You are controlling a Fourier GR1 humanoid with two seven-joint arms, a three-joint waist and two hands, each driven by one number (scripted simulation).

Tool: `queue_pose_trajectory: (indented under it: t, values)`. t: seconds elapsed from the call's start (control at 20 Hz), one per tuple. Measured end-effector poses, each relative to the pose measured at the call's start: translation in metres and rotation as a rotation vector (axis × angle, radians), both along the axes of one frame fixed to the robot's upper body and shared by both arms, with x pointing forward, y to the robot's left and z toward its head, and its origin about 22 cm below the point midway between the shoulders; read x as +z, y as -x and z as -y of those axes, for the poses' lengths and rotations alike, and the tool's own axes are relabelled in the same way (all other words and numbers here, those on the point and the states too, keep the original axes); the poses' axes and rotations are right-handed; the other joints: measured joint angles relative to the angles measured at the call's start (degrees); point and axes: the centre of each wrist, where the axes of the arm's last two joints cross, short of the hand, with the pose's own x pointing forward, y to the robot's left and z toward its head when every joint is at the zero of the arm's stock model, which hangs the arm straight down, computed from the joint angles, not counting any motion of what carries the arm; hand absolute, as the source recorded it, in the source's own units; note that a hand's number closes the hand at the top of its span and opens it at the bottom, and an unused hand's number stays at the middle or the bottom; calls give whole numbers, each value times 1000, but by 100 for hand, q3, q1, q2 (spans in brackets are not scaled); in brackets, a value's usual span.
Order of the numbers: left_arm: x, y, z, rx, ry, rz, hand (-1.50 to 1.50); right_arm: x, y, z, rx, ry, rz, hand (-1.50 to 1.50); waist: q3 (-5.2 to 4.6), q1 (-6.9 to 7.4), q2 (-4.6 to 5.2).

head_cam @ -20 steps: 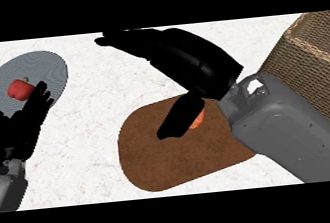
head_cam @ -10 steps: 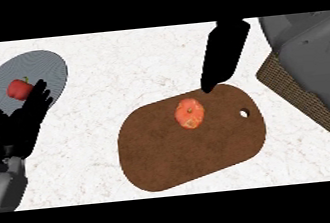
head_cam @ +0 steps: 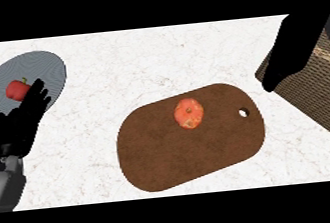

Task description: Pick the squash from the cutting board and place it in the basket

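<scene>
Counter (head_cam: 163, 58): pale and marbled, it carried everything in the head view.
Squash (head_cam: 188, 113): orange, it lay on the upper part of the cutting board, untouched by either hand.
Cutting board (head_cam: 193, 146): brown and rounded, with a small hole near its right edge.
Right hand (head_cam: 290, 53): a dark shape at upper right, over the basket and well apart from the squash; whether its fingers were spread or curled could not be told.
Basket (head_cam: 322, 93): woven, along the right edge.
Left hand (head_cam: 17, 122): fingers straight and up, holding nothing, resting at the left edge.
Plate (head_cam: 41, 67): grey, upper left, bearing a red fruit (head_cam: 18, 89).

Wooden cutting board (head_cam: 193, 146), woven basket (head_cam: 322, 93)
</scene>
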Motion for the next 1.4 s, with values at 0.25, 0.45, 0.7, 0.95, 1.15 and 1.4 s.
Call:
queue_pose_trajectory:
  t: [0.25, 0.45, 0.7, 0.95, 1.15, 1.4]
  values:
    - [1, 2, 2, -1, -4, 4, 0, -22, 10, 31, 0, -94, 3, -150, 3, 0, 4]
    - [1, -1, 5, -10, -4, 2, 0, -57, 17, 41, 2, -130, -2, -150, 5, 10, 14]
    - [2, -1, 6, -15, -3, 7, 0, -105, 21, 40, -9, -171, 12, -150, 5, 46, 26]
    - [0, -4, 12, -16, -8, 10, 0, -152, 19, 22, -20, -219, 34, -150, 4, 66, 30]
    - [2, 0, 12, -19, -5, 6, 0, -179, 12, 6, -35, -295, 20, -150, 4, 85, 29]
    - [3, -4, 5, -17, -4, 13, 0, -211, 8, -19, -43, -271, 4, -150, 1, 81, 27]
